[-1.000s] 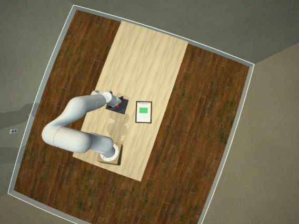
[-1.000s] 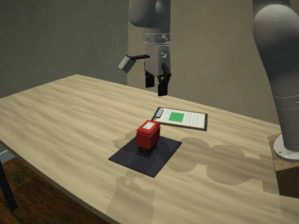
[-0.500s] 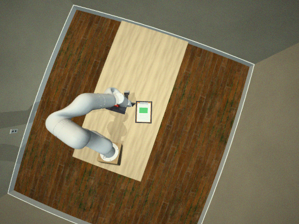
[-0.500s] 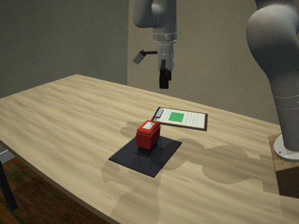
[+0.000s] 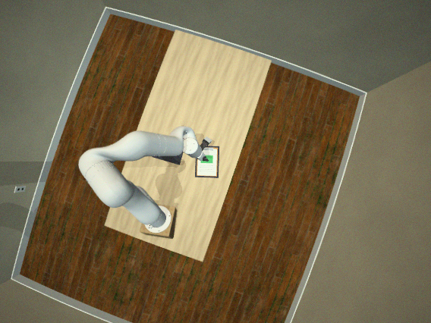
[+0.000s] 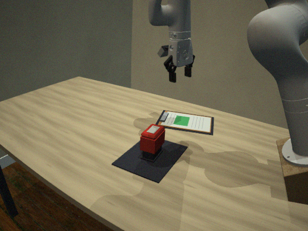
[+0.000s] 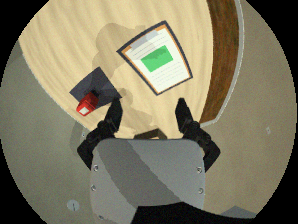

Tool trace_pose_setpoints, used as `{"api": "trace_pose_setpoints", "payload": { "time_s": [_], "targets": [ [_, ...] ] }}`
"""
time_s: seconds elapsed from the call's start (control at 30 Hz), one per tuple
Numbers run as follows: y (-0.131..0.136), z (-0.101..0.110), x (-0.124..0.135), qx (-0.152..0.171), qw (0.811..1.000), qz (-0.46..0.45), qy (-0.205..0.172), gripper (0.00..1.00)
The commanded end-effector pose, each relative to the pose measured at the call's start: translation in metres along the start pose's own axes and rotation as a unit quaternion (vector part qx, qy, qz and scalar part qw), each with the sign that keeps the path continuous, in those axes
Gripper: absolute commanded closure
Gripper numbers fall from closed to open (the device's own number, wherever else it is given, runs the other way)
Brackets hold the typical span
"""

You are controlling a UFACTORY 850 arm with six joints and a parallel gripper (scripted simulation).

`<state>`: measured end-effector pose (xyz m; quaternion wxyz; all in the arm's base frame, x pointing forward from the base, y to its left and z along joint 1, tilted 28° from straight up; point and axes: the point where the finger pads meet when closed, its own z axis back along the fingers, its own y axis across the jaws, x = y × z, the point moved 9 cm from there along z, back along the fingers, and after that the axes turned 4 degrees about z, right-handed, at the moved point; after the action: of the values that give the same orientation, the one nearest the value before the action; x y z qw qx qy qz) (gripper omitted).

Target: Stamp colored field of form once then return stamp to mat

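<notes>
The red stamp (image 6: 152, 142) with a grey top stands upright at the middle of the dark mat (image 6: 149, 162) on the table. In the wrist view the stamp (image 7: 85, 104) shows small at the left. The form (image 6: 187, 121) lies beyond the mat on a dark clipboard, and its green field (image 6: 181, 120) bears no mark. The form also shows in the wrist view (image 7: 156, 58) and from above (image 5: 207, 161). My gripper (image 6: 179, 73) is open and empty, high above the table, over the form's near end. Its fingers point up in the wrist view.
The arm's base stands on a wooden block (image 6: 294, 168) at the table's right end. The arm's big elbow link (image 6: 282, 54) rises at the right. The table's front edge runs along the lower left, with wooden floor below.
</notes>
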<state>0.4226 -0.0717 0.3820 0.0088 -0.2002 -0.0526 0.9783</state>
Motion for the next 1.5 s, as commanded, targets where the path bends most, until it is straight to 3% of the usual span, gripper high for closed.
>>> {"api": "trace_pose_setpoints", "payload": {
  "time_s": [0.0, 0.27, 0.33, 0.37, 0.57, 0.63, 0.77, 0.83, 0.9, 0.93, 1.1, 1.4, 1.47],
  "targets": [
    [0.029, 0.001, -0.009, -0.004, 0.990, -0.139, -0.005, 0.00],
    [0.044, 0.002, -0.011, -0.015, 0.952, -0.305, -0.002, 0.00],
    [0.044, 0.002, -0.011, -0.015, 0.952, -0.305, -0.002, 0.00],
    [0.045, 0.002, -0.010, -0.020, 0.932, -0.363, -0.002, 0.00],
    [0.047, 0.001, -0.009, -0.031, 0.883, -0.467, -0.001, 0.00],
    [0.045, -0.014, -0.011, -0.036, 0.863, -0.503, -0.002, 0.00],
    [0.042, -0.067, -0.011, -0.041, 0.818, -0.574, -0.004, 0.00],
    [0.042, -0.073, -0.011, -0.041, 0.793, -0.607, -0.008, 0.00],
    [0.042, -0.073, -0.011, -0.041, 0.793, -0.607, -0.008, 0.00],
    [0.042, -0.073, -0.012, -0.038, 0.754, -0.656, -0.016, 0.00],
    [0.043, -0.073, -0.012, -0.039, 0.687, -0.725, -0.021, 0.00],
    [0.043, -0.073, -0.010, -0.046, 0.540, -0.840, -0.025, 0.00],
    [0.043, -0.073, -0.010, -0.046, 0.540, -0.840, -0.025, 0.00]
  ]
}}
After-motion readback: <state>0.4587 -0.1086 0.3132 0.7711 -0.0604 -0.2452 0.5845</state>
